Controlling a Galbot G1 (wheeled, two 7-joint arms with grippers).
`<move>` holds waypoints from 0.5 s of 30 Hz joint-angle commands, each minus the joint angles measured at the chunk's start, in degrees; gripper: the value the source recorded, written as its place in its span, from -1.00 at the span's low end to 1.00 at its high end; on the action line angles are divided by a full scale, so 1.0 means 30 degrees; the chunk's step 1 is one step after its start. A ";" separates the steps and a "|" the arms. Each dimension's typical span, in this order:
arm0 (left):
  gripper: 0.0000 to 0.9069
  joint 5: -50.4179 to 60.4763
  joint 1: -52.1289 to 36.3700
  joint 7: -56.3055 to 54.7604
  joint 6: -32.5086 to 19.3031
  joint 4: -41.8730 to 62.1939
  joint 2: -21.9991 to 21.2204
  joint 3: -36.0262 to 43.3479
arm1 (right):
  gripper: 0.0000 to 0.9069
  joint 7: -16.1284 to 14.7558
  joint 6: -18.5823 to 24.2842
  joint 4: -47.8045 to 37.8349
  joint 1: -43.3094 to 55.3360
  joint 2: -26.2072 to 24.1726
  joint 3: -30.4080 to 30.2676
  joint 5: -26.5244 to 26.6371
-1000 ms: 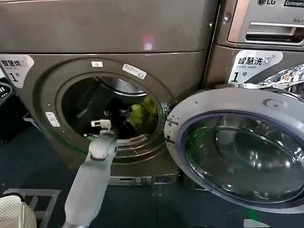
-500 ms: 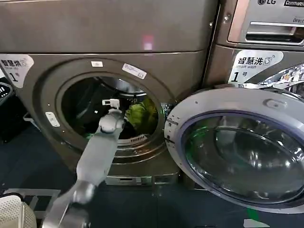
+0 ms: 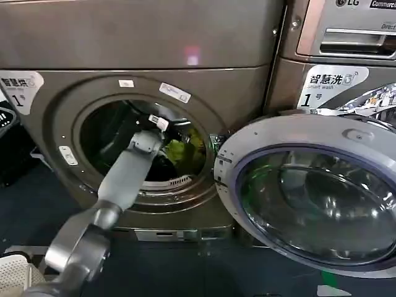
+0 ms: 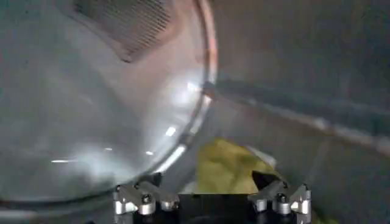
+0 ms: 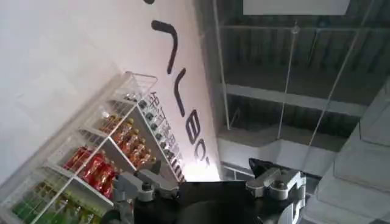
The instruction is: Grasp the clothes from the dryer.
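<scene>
The left gripper [image 4: 212,193] is inside the dryer [image 3: 55,117] at middle left, its jaws spread with nothing held, so the yellow-green clothes [image 3: 178,150] deep in the drum still need grabbing, and farther back at upper right a sticker [image 3: 333,80] reads "smart wash" under "LG".
</scene>
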 commanded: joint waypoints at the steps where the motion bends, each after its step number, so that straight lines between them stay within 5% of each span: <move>1: 1.00 0.4610 -0.2094 0.7748 -0.2265 0.4023 0.0585 0.3212 | 1.00 -0.0010 0.0015 0.0014 0.0010 -0.0017 -0.0045 -0.0018; 15: 1.00 0.8276 -0.4408 1.2774 -0.6445 0.6161 0.0767 0.5694 | 1.00 -0.0087 0.0005 0.0231 0.0156 -0.0090 -0.0386 -0.0075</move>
